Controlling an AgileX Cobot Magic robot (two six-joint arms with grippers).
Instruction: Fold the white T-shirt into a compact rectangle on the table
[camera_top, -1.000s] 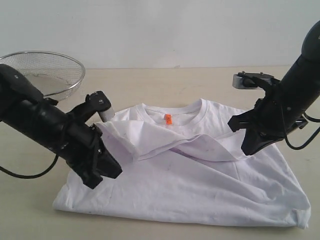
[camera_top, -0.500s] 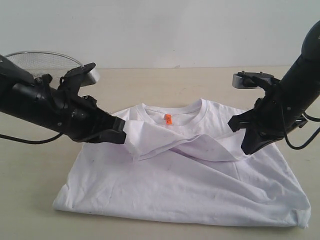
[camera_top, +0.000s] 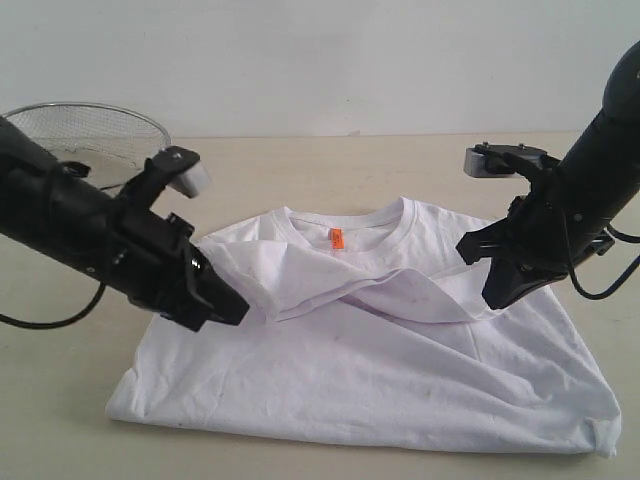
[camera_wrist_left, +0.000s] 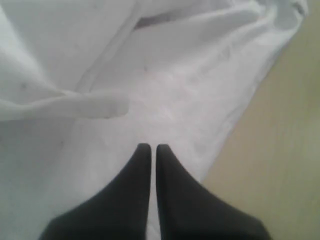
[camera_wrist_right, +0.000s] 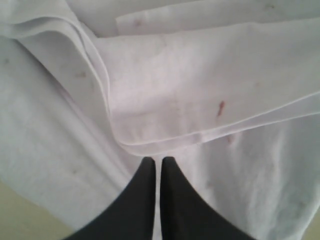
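Left gripper (camera_top: 228, 312), jaws pressed together on nothing, hovers well above the folded-in sleeve (camera_top: 290, 275) of the white T-shirt (camera_top: 370, 370) spread on the table (camera_top: 300, 165), so a sideways push would not drag that flap open or spoil the fold.

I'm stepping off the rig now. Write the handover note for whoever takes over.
Left gripper: shut, holding nothing, tips raised above the shirt near the folded sleeve on its side.
Right gripper: shut, holding nothing, over the shirt's other shoulder; contact unclear.
Shirt lies spread on the table, collar toward the far edge; basket stands at the far left.
Done: both sleeves folded in, overlapping below the collar.
Left: fold the body into a compact rectangle.
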